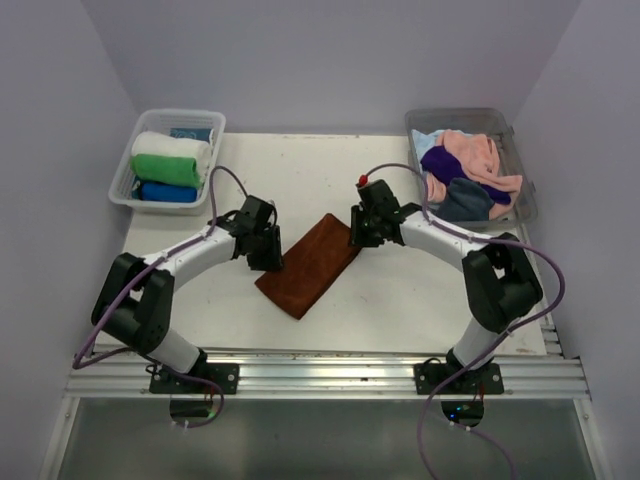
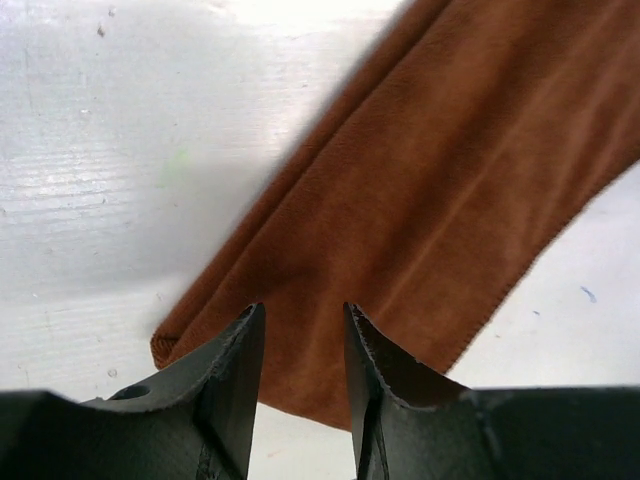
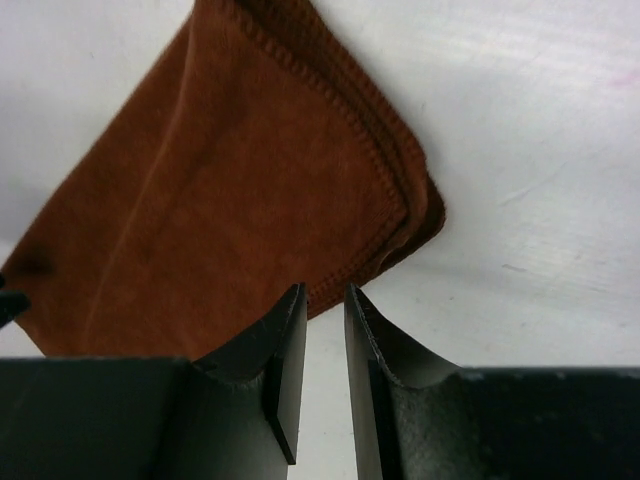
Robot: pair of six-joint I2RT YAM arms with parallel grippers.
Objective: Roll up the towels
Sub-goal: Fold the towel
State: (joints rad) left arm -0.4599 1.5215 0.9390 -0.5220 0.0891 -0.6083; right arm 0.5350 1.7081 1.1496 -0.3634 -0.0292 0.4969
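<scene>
A folded rust-brown towel (image 1: 310, 265) lay flat near the middle of the white table (image 1: 300, 170), set on a slant, with one short end toward the near edge and the other toward the far right corner. The left gripper (image 1: 268, 255) sat at the towel's left long side. In the left wrist view its fingers (image 2: 235, 360) stood apart with a clear gap, the brown cloth (image 2: 430, 200) showing between them and nothing pinched. The right gripper (image 1: 362, 232) sat at the towel's far end. In the right wrist view its fingers (image 3: 290, 340) were parted by only a narrow slit, with nothing caught in it, beside the stitched, layered corner of the towel (image 3: 220, 200). A clear plastic bin (image 1: 122, 170) at the far left corner held three rolled towels side by side: a white towel (image 1: 170, 146), a green towel (image 1: 165, 168) and a blue towel (image 1: 165, 192). A second clear bin (image 1: 527, 195) at the far right corner held loose, crumpled cloths: a pink towel (image 1: 475, 155), a purple towel (image 1: 445, 160), a dark grey-blue towel (image 1: 465, 200) and a pale blue towel (image 1: 425, 138).
</scene>
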